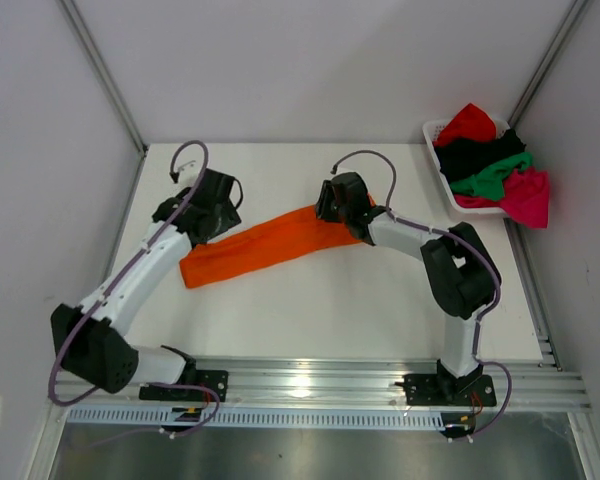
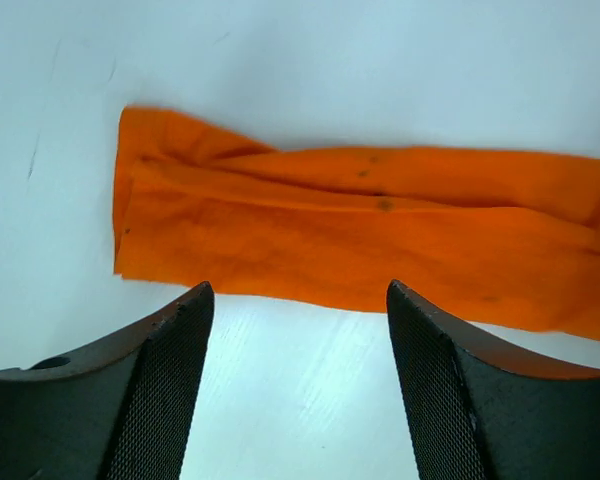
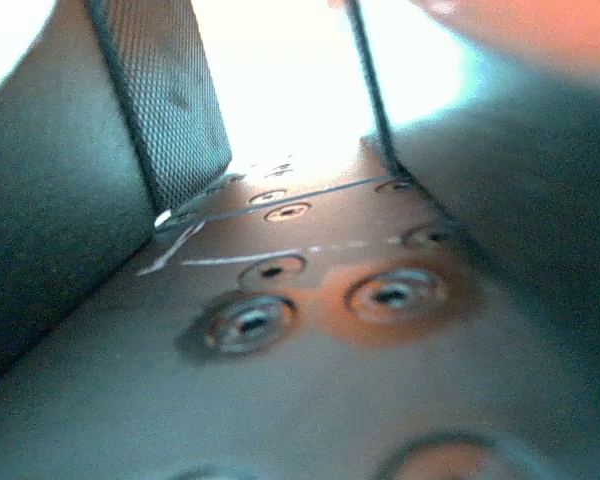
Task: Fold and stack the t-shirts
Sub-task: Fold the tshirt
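Both arms are leaning out from the near edge over the white table (image 1: pixel 310 320), and a wide band of bare tabletop is lying between their bases and the cloth. The orange t-shirt (image 1: pixel 265 245) is lying flat around the table's middle, folded into a long narrow strip. Its long axis is running diagonally, from a near-left end to a far-right end. The left gripper (image 2: pixel 295 292) is hovering by the strip's left end, jaws apart with nothing between them. The right gripper (image 1: pixel 337 205) is sitting over the strip's far-right end, covering it in the top view. Its jaws are standing apart too, with bright white showing in the gap. Its fingertips are running out of frame, so I cannot tell if they are touching cloth. More bare table is lying beyond the strip up to the far edge, and to its right. The white basket (image 1: pixel 432 130) is sitting at the far-right corner, well apart from the strip. It is holding the red t-shirt (image 1: pixel 467 122), black t-shirt (image 1: pixel 470 155), green t-shirt (image 1: pixel 495 178) and magenta-pink t-shirt (image 1: pixel 528 195), the last one hanging over the rim. The left wrist view is showing what the top view is not: the strip's square left end, its lengthwise folds, a couple of small dark spots, and its near long edge just beyond the fingertips. The right wrist view is giving only a blurred orange patch beside one of its fingers (image 3: pixel 480 180).
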Controlling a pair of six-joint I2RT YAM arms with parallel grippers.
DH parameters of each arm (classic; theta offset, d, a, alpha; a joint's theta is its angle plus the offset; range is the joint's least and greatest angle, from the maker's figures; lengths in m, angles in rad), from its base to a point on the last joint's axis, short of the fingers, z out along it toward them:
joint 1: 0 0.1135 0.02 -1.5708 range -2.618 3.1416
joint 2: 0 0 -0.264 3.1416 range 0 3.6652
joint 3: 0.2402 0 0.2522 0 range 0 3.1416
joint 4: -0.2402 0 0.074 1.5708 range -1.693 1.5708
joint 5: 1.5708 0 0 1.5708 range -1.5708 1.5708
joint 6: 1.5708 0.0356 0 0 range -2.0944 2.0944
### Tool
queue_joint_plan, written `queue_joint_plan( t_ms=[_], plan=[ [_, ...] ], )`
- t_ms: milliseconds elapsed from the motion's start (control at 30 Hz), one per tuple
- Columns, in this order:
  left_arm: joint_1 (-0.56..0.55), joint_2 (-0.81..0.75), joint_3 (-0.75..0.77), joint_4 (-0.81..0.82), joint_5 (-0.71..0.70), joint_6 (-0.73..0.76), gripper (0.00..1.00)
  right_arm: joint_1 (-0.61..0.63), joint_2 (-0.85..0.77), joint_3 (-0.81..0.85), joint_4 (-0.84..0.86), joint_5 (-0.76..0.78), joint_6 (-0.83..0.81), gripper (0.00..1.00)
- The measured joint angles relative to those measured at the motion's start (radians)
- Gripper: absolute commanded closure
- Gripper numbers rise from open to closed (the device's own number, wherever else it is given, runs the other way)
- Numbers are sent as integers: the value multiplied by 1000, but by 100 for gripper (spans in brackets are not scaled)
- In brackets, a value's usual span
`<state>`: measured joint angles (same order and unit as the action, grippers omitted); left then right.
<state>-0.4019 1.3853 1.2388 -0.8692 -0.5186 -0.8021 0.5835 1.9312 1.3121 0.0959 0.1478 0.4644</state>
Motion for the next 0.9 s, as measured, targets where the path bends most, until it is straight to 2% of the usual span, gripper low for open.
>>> queue_joint_plan(
  t_ms=[167, 400, 700, 900],
  plan=[
    [-2, -196, -18, 109, 63, 94, 25, 39, 29, -44, 76, -156, 91, 62],
    [-2, -466, -143, 303, 154, 192, 21, 121, 138, -20, 198, -308, 215, 62],
    [-2, -465, -161, 344, 186, 228, 21, 239, 214, 34, 228, -344, 273, 62],
    [-2, -489, -174, 360, 203, 246, 21, 274, 283, 105, 231, -341, 274, 62]
  ],
)
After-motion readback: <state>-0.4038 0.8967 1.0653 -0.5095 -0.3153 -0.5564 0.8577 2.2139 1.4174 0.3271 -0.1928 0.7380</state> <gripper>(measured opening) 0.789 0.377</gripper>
